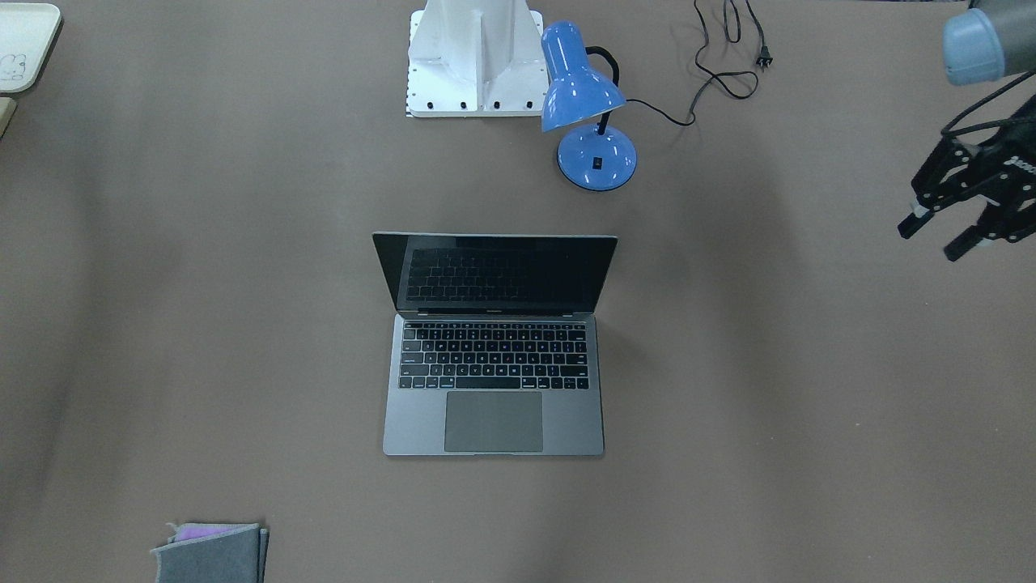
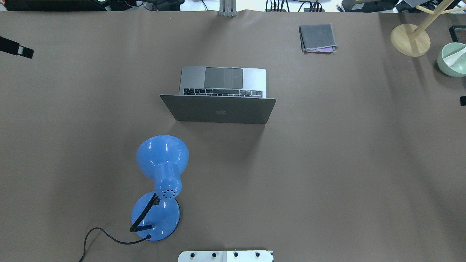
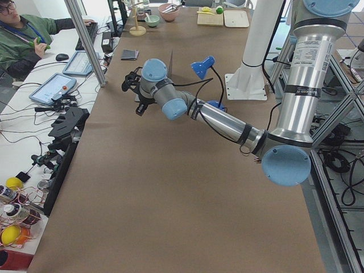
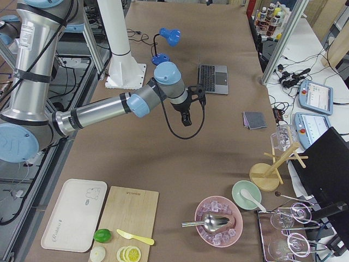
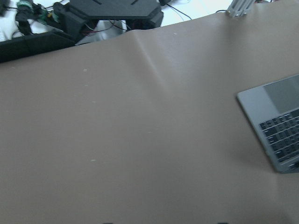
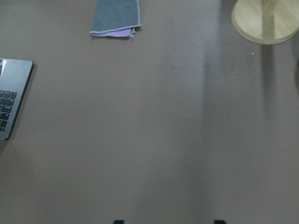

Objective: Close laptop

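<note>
The laptop [image 1: 494,380] stands open in the middle of the table, its screen dark and raised, its keyboard facing away from me. Its lid with the apple logo [image 2: 218,109] faces me in the overhead view. My left gripper [image 1: 931,237] is open and empty, hovering well off to the laptop's left side. Its wrist view shows one corner of the laptop [image 5: 275,121]. My right gripper [image 4: 188,112] hovers above the table to the laptop's right, open and empty. Its wrist view shows the laptop's edge [image 6: 11,93].
A blue desk lamp [image 2: 162,182] stands between me and the laptop, its cable [image 2: 98,234] trailing to my left. A grey felt pouch [image 2: 318,38] lies beyond the laptop to the right. A wooden stand [image 2: 410,40] and a green bowl [image 2: 453,60] are at the far right.
</note>
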{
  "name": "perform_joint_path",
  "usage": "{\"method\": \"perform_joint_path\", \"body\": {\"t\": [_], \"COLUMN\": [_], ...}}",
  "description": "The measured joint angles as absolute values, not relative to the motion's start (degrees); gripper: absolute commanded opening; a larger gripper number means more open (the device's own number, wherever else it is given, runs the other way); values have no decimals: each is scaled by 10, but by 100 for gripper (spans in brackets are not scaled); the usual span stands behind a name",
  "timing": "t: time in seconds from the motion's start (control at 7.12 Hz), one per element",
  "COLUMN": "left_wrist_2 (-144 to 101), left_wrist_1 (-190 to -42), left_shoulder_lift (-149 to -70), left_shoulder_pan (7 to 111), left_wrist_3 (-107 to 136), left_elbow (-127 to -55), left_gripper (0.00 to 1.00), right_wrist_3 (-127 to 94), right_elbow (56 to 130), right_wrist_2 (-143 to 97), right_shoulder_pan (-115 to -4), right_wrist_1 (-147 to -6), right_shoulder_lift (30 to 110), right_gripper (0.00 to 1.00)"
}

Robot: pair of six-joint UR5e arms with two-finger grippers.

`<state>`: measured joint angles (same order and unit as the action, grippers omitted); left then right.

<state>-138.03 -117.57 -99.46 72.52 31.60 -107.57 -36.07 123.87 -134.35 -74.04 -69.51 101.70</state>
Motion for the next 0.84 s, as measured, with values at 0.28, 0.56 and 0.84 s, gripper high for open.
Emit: {"method": "perform_joint_path", "body": {"t": [0.28, 0.56, 0.84], "left_wrist_2": [-1378, -1373, -1368], "left_wrist_1": [-1175, -1168, -1139], "left_shoulder_lift": [-1024, -1064, -1107], "left_shoulder_pan": [673, 621, 574], "left_wrist_3": [424, 534, 626], "left_elbow": [-1096, -1099, -1103], "left_gripper": [0, 0, 0], "right_wrist_3": [-488, -627, -708], "right_elbow": [1261, 1281, 1316], "right_wrist_2": [-1298, -1230, -1141], "right_shoulder_pan": [-658, -561, -465], "right_wrist_1": [-697, -728, -922], "right_shoulder_lift": [980, 926, 796], "right_gripper": [0, 0, 0]}}
